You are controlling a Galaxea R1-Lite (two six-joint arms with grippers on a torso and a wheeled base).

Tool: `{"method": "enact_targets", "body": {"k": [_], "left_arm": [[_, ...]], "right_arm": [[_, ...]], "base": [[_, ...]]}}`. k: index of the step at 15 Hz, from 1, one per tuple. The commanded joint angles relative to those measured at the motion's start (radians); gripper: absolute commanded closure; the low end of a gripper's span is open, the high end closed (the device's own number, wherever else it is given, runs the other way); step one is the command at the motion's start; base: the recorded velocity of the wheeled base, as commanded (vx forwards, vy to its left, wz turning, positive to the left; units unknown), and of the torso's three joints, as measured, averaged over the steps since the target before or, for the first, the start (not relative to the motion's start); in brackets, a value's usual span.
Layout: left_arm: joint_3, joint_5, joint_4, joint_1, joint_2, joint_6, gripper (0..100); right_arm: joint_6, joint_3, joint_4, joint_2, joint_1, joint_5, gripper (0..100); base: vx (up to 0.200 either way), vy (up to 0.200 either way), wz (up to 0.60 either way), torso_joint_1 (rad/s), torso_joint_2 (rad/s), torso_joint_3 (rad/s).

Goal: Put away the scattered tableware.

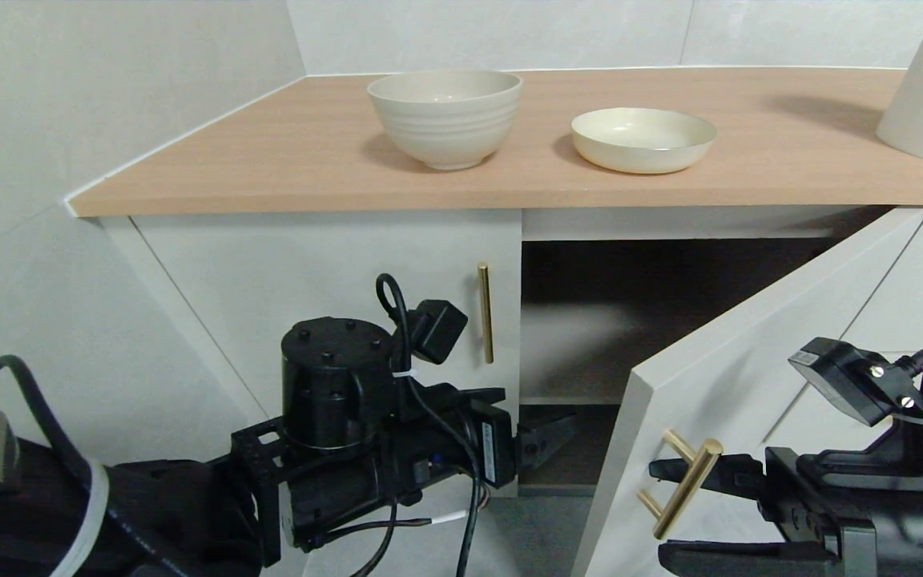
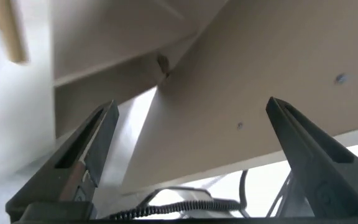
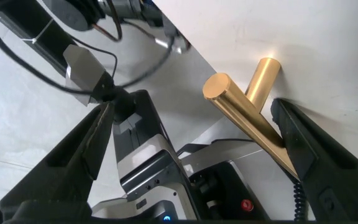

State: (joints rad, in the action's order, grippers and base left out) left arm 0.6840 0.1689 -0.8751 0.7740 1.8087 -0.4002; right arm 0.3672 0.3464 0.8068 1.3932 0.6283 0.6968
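Wooden countertop [image 1: 269, 160] bears a deep bowl [image 1: 445, 120] and shallow dish [image 1: 642, 140].

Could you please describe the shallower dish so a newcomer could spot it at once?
On the wooden countertop above the open cabinet door sit two cream dishes. The shallow dish is the low, wide one, to the robot's right of the taller ribbed bowl.

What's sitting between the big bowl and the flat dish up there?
Nothing: in the head view, just bare countertop separates the big bowl and the flat dish.
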Motion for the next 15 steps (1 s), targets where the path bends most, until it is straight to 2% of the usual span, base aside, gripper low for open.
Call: {"method": "enact_targets", "body": {"k": [1, 2, 3, 7, 10, 11, 12, 13, 15], "left_arm": [[-0.003, 0.000, -0.016, 0.024, 0.021, 0.000, 0], [-0.003, -0.002, -0.031, 0.028, 0.027, 0.000, 0], [-0.003, -0.006, -0.036, 0.030, 0.029, 0.000, 100], [0.011, -0.012, -0.038, 0.030, 0.057, 0.041, 100], [0.038, -0.060, -0.053, 0.028, 0.107, 0.044, 100], [0.040, -0.060, -0.071, 0.028, 0.112, 0.044, 100], [0.042, -0.058, -0.165, 0.030, 0.141, 0.050, 100], [0.048, -0.055, -0.214, 0.030, 0.161, 0.077, 100], [0.071, -0.054, -0.231, 0.030, 0.202, 0.179, 100]], "right_arm": [[-0.001, 0.000, 0.002, 0.009, 0.001, -0.003, 0], [-0.001, 0.000, 0.002, 0.010, 0.001, -0.003, 0], [-0.001, 0.000, 0.000, 0.012, 0.001, -0.003, 0], [-0.001, 0.002, 0.002, 0.009, 0.001, -0.003, 0], [-0.001, 0.002, 0.000, 0.012, 0.001, -0.003, 0], [-0.001, 0.000, 0.000, 0.012, 0.001, -0.003, 0], [-0.002, 0.000, 0.000, 0.001, 0.001, -0.003, 0], [-0.002, -0.001, 0.002, 0.000, 0.001, -0.007, 0], [-0.001, -0.006, 0.000, -0.005, -0.001, -0.007, 0]], "base": [[0.000, 0.000, 0.00, 0.000, 0.00, 0.000], [0.000, 0.000, 0.00, 0.000, 0.00, 0.000], [0.000, 0.000, 0.00, 0.000, 0.00, 0.000], [0.000, 0.000, 0.00, 0.000, 0.00, 0.000], [0.000, 0.000, 0.00, 0.000, 0.00, 0.000], [0.000, 0.000, 0.00, 0.000, 0.00, 0.000], [0.000, 0.000, 0.00, 0.000, 0.00, 0.000], [0.000, 0.000, 0.00, 0.000, 0.00, 0.000], [0.000, 0.000, 0.00, 0.000, 0.00, 0.000]]}}
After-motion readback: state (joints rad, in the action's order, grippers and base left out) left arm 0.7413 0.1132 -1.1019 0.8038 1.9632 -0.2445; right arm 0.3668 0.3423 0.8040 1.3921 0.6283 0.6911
